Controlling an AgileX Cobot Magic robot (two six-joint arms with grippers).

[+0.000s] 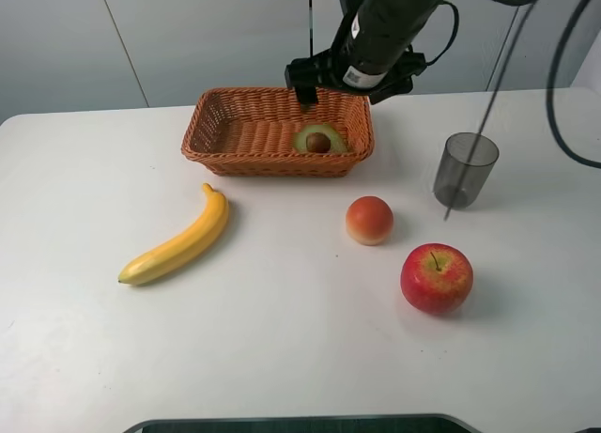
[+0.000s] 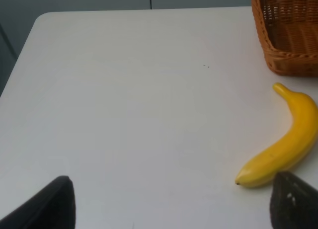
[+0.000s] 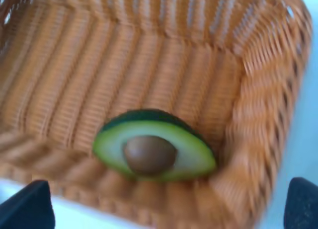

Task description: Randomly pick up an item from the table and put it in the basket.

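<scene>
The halved avocado [image 1: 319, 138] lies cut face up in the right end of the wicker basket [image 1: 235, 137], at the back of the white table [image 1: 282, 311]. My right gripper [image 1: 347, 87] hangs just above and behind it, open and empty. In the right wrist view the avocado [image 3: 154, 147] rests on the basket floor [image 3: 149, 55] against the near wall, with the right gripper [image 3: 166, 209] spread wide to either side. My left gripper [image 2: 171, 204] is open and empty over bare table [image 2: 124, 90].
A yellow banana [image 1: 183, 240] lies front left of the basket and shows in the left wrist view [image 2: 283, 149] below the basket corner [image 2: 290, 35]. A small orange-red fruit [image 1: 369, 220], a red apple [image 1: 437, 278] and a grey translucent cup [image 1: 465, 170] stand at the right.
</scene>
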